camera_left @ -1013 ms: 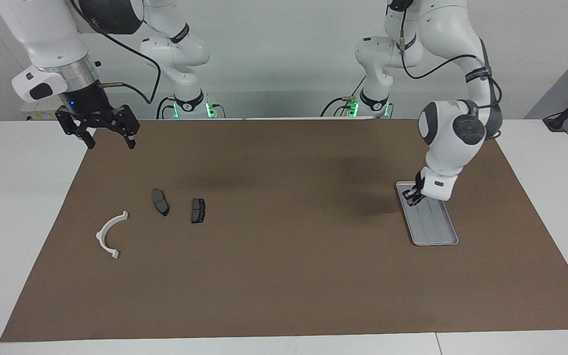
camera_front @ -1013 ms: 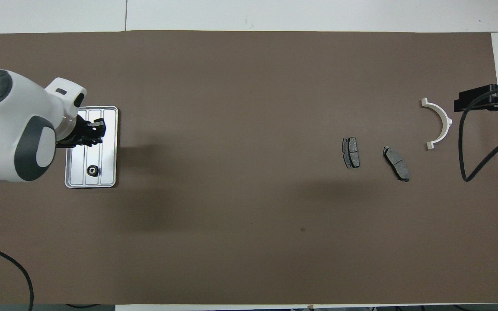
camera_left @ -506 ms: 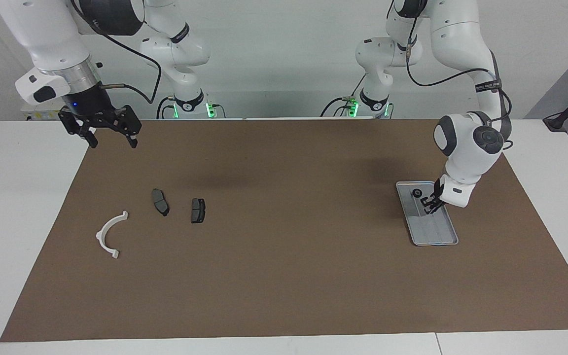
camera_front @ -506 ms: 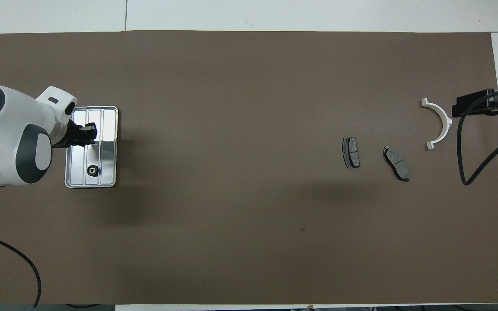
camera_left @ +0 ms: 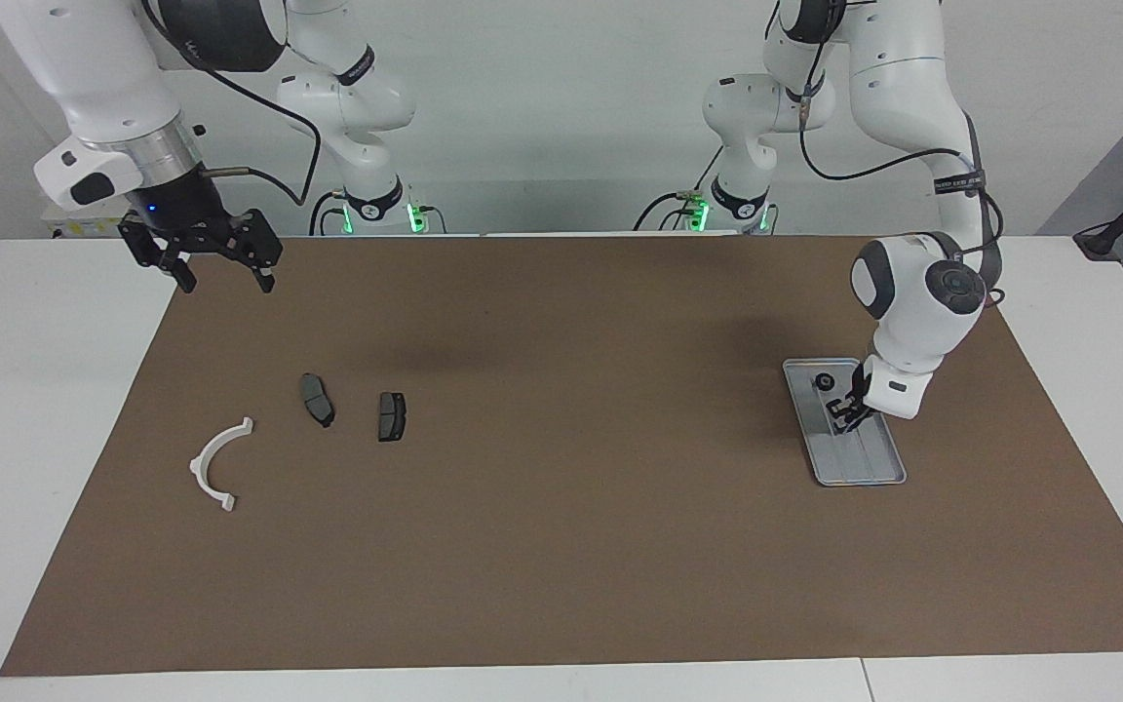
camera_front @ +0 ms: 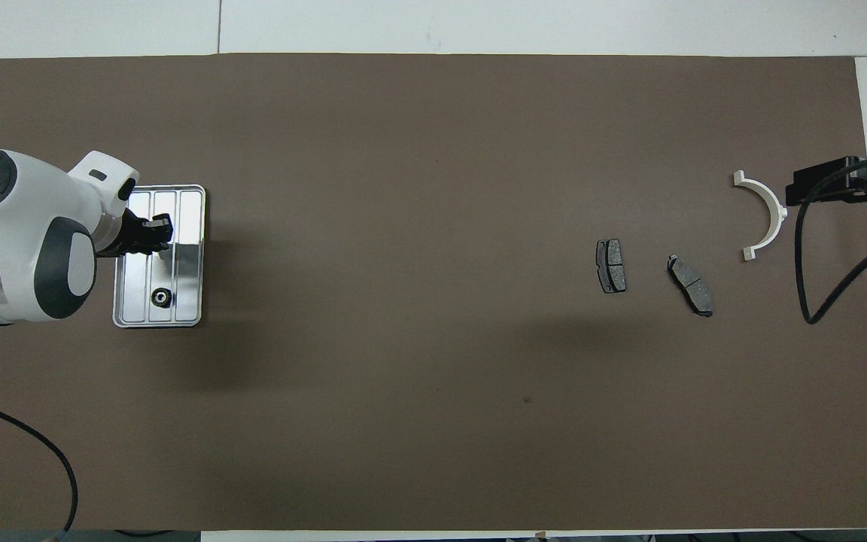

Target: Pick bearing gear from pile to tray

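The silver tray (camera_left: 866, 460) lies at the left arm's end of the brown mat, also in the overhead view (camera_front: 190, 226). One small black gear (camera_left: 824, 381) lies on it at the end nearer the robots (camera_front: 161, 298). My left gripper (camera_left: 845, 410) hangs low over the tray's middle, closed on a small part, apart from the gear (camera_front: 153, 233). The pile at the right arm's end shows a white half-ring bracket (camera_left: 218, 465) and two dark brake pads (camera_left: 317, 399) (camera_left: 391, 415); no gears show there. My right gripper (camera_left: 216, 281) waits open, raised over the mat's corner.
The brown mat (camera_left: 561, 546) covers most of the white table. The bracket (camera_front: 763, 217) and pads (camera_front: 611, 266) (camera_front: 691, 284) lie apart from each other. A black cable (camera_front: 806, 256) hangs from the right arm (camera_front: 840, 184) beside the bracket.
The left gripper has moved aside and down over the tray, so the gear now shows in the facing view. The right gripper has barely shifted.
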Motion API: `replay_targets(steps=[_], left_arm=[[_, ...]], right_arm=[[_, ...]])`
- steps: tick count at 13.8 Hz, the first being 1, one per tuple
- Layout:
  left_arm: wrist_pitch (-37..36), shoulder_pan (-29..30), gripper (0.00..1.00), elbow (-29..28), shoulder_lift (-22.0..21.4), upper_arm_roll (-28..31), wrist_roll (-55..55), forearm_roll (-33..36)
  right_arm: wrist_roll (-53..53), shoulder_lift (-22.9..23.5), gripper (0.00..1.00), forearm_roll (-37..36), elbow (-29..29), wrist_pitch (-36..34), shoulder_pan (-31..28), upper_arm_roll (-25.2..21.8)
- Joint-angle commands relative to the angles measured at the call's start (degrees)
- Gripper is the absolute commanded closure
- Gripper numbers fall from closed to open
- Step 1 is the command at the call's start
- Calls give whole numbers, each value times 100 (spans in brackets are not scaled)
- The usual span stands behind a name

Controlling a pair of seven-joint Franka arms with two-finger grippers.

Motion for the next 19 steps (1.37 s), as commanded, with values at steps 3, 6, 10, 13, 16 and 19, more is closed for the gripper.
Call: replay_targets(steps=[3,6,10,13,16,19], left_arm=[[236,-38,100,-84,42,21,-126,-7],[429,-47,94,-268,24,21,-126,-7],[185,-21,0,-199,-46,30,-82,-7],[-639,-20,0,56,-475,30,-73,2],[-1790,-12,0,512,-977,30,-47,2],[-2793,-12,0,1100,-1127,39,-12,2]], right_arm=[[-120,-67,0,-79,-105,-87,-35,44],[-120,-23,0,-79,-96,-113,-26,44],[-120,3,0,-79,-79,-140,-26,44],[-111,47,0,-79,-78,-140,-26,44],[-111,39,0,-79,-78,-140,-26,44],[-111,39,0,-88,-87,-140,-17,44]])
